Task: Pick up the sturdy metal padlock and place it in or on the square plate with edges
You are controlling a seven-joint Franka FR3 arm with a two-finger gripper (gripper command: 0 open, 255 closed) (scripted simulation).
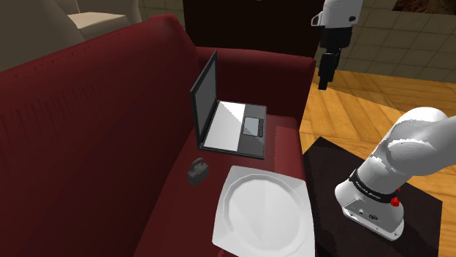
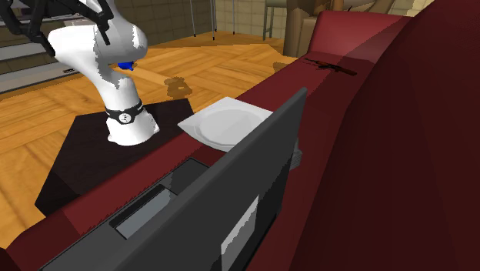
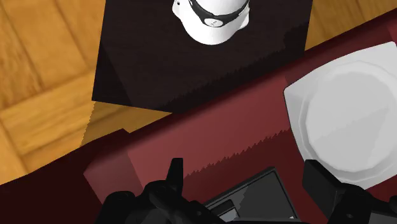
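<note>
Fingers (image 3: pixel 176 177) of the black gripper (image 3: pixel 244 167) stand apart, released, clasping no object. Directly below them in the wrist view are a corner of the open laptop (image 3: pixel 254 194) and the edge of the red sofa (image 3: pixel 191 143). The white square plate (image 3: pixel 347 118) w/ raised rim lies flat on the seat, just past one finger and off to that side. Farther out from the fingertips, beyond the sofa edge, sits the dark box stand (image 3: pixel 191 57) w/ the arm's white base (image 3: pixel 213 13) on it. Wooden floor (image 3: pixel 44 76) lies around the stand.

In the shoulder view the gripper (image 1: pixel 324 82) hangs high, fingers pointing down, over the sofa's arm end. The padlock (image 1: pixel 197 172), dark grey, is far below the fingers and well apart from them. It sits on the seat cushion close to the backrest, btwn the laptop's front edge and the plate's near corner, touching neither. The laptop's screen stands open, approx. upright, btwn the padlock and the fingers' end of the sofa.
</note>
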